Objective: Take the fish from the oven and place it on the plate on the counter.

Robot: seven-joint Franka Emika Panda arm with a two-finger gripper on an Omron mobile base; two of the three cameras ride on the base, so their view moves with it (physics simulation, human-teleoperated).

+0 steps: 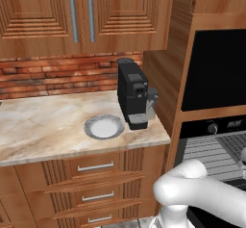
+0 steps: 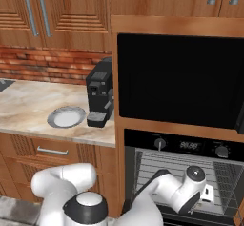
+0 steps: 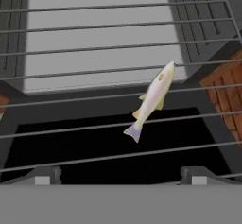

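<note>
Kitchen's all warm wood: ridged cabinet doors (image 1: 72,15) with long silver handles up top, red brick backsplash (image 1: 57,75) underneath, and a beige marbled surface (image 1: 43,121) over drawers (image 1: 96,167) with silver bar pulls. On that surface sits the plate (image 1: 104,126), grey rim and white centre, with nothing on it, just beside a black coffee machine (image 1: 133,93) that stands nearer the corner by the tall wooden oven surround.

Over on the right side there's a plain black glass panel (image 2: 178,77), and right below it the oven (image 2: 190,146) with its knobbed strip and its door open, so the grey wire racks (image 2: 167,165) show. The arm reaches in there.

From the hand view, the fish (image 3: 152,99) lies on a wire rack (image 3: 94,72) inside the oven, head pointing up-right in the frame, tail down-left. The hand (image 3: 120,176) hovers short of it with fingers spread wide, holding nothing, tips well apart from the fish.
</note>
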